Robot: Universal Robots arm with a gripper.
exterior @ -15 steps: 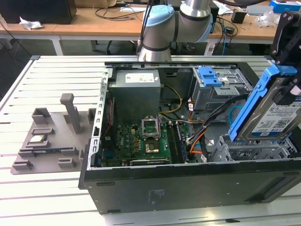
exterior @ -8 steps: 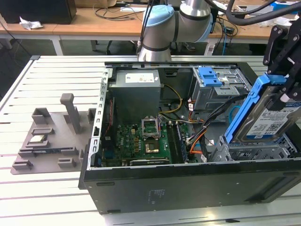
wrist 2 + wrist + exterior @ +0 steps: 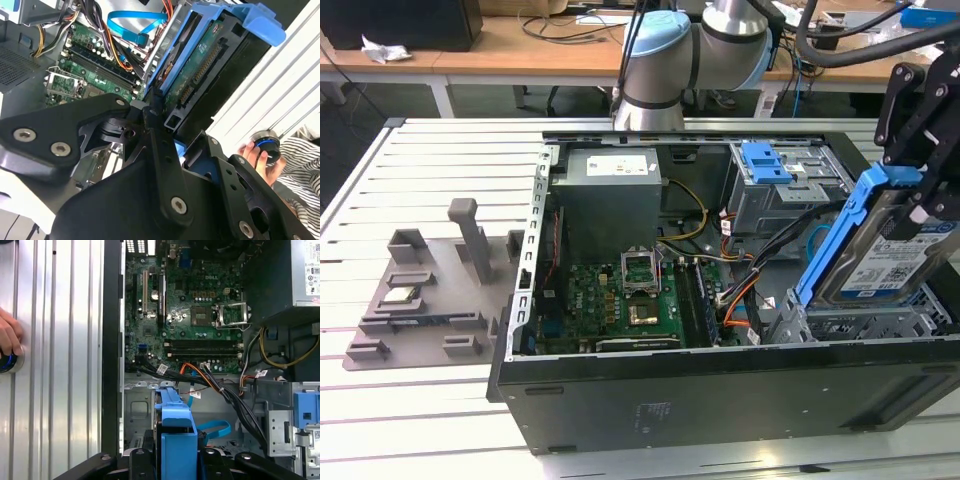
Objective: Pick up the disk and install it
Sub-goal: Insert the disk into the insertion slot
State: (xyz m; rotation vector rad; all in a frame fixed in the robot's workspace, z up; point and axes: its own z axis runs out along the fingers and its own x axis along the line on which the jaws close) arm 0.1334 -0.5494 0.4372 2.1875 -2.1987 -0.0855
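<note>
The hand [image 3: 917, 195] is clamping the disk [image 3: 885, 255] by its upper end, its fingers pressing on the blue bracket [image 3: 832, 240] from both sides. The disk is hanging tilted, with its lower end at the mouth of the drive cage [image 3: 860, 325], in the corner of the open computer case [image 3: 720, 400] at the exterior view's right. The case is sitting on the slatted table [image 3: 420, 170]. I cannot tell whether disk and cage are touching.

I am judging the disk to be a stiff, fairly heavy metal slab with smooth, slippery faces. In the second wrist view its bare green circuit board [image 3: 197, 70] is showing, and that looks fragile. The bracket's plastic rails seem the sensible hold, though they may flex under the weight. Orange and black cables [image 3: 215, 382] are lying near the cage.
</note>
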